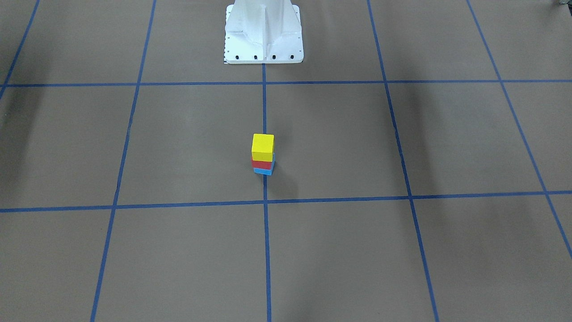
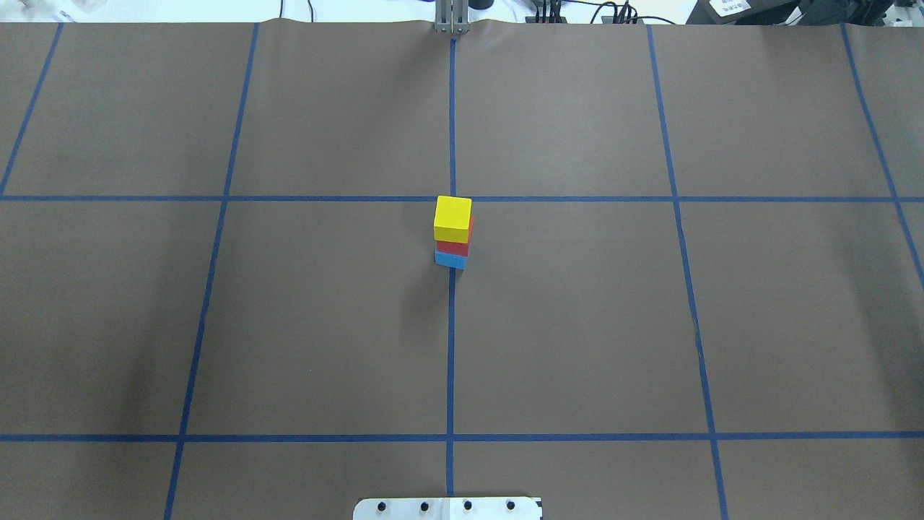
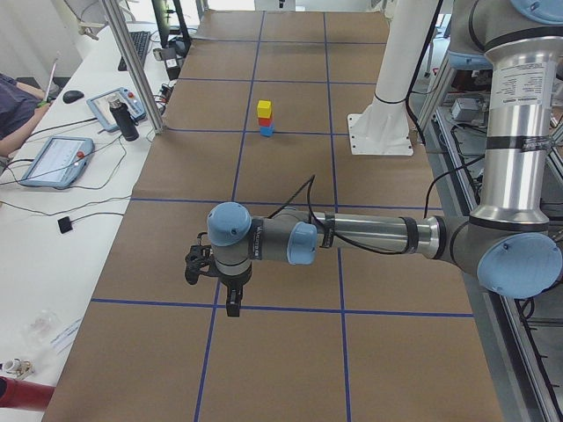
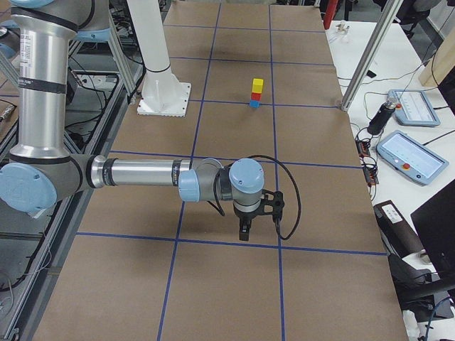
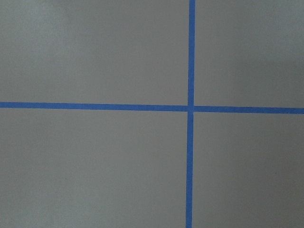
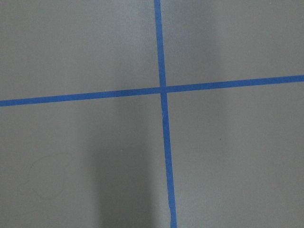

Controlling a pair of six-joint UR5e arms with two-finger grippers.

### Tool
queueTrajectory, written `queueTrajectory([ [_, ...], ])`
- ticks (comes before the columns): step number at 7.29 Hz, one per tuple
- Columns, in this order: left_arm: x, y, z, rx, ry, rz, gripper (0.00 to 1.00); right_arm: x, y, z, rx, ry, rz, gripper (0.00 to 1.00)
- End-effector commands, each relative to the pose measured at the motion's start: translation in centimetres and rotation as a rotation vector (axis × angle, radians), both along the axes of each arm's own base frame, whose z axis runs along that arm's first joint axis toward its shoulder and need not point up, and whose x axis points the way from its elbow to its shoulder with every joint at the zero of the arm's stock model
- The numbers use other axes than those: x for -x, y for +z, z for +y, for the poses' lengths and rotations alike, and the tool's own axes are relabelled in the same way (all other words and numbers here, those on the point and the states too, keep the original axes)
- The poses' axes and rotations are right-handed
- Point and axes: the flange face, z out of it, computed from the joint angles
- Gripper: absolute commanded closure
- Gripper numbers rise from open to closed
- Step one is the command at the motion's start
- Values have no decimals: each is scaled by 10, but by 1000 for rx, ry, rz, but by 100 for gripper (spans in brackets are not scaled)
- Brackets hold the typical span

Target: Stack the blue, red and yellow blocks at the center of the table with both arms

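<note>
grey-brown table (image 2: 577, 325): 3-block stack (image 2: 452, 232) well apart from left tool (image 3: 231, 306), right tool (image 4: 244, 233); grips unclear

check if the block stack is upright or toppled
Upright: the yellow block sits on the red block, which sits on the blue block.

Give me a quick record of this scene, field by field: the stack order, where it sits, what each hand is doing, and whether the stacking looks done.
order: blue block bottom, red block middle, yellow block top
place: on the centre tape line of the table, in front of the white pedestal
left hand: far from the stack, over bare table; open or shut unclear
right hand: likewise, toward the other end
status: stack looks complete
</note>
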Motion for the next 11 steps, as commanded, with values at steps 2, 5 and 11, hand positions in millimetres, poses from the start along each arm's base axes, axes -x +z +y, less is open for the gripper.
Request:
queueTrajectory([
  [2, -1, 1, 1, 2, 2, 1, 0, -5, 4, 0, -4, -43, 71, 1],
  [5, -1, 1, 1, 3, 2, 1, 0, -12, 6, 4, 2, -35, 68, 1],
  [11, -1, 1, -2, 3, 2, 1, 0, 2, -2, -22, -22, -67, 103, 1],
])
